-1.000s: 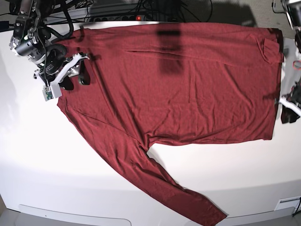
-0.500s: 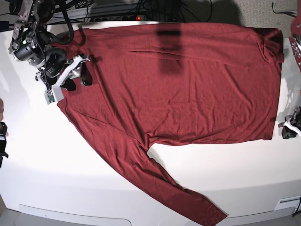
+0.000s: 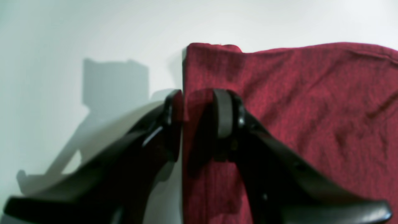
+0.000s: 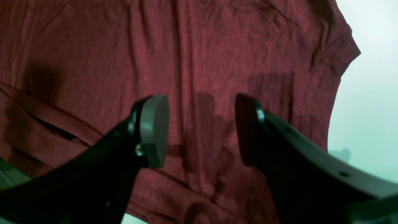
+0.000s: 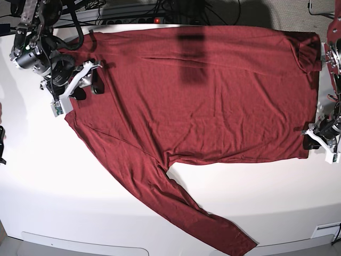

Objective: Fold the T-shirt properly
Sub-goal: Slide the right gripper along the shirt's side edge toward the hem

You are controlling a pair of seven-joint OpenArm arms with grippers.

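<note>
The maroon long-sleeved T-shirt [image 5: 202,90] lies spread flat on the white table [image 5: 64,176]. One sleeve [image 5: 202,218] runs toward the front edge. My left gripper [image 5: 310,140] is at the shirt's front right corner. In the left wrist view the gripper [image 3: 197,115] is narrowly open astride the shirt's edge [image 3: 295,102], with one finger over bare table and one over fabric. My right gripper [image 5: 88,88] is open and empty over the shirt's left side. In the right wrist view it [image 4: 202,127] hovers above flat fabric [image 4: 217,46].
A power strip and cables [image 5: 133,18] lie behind the table's back edge. A dark object [image 5: 1,138] shows at the far left edge. The table's front edge is close to the sleeve's cuff [image 5: 242,246].
My left gripper has come down at the shirt's front right corner. The right arm has barely shifted.
</note>
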